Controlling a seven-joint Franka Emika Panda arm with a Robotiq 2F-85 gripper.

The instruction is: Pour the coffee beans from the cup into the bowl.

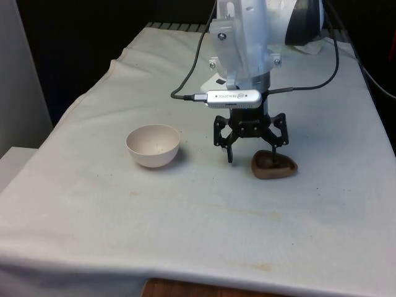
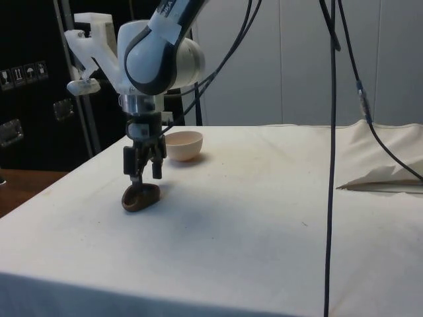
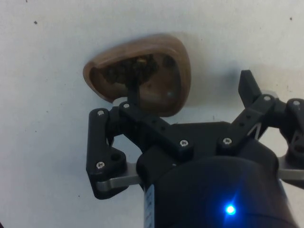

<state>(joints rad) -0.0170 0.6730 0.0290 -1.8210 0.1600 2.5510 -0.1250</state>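
Brown cup [image 1: 274, 166] upright, mouth upward

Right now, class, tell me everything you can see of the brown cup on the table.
The brown cup is low, with a rounded, roughly triangular rim, and looks wooden. It stands upright on the white cloth, to the front view's right of the cream bowl and apart from it. Dark coffee beans lie inside. The gripper is open, with one of its fingers reaching into the cup.
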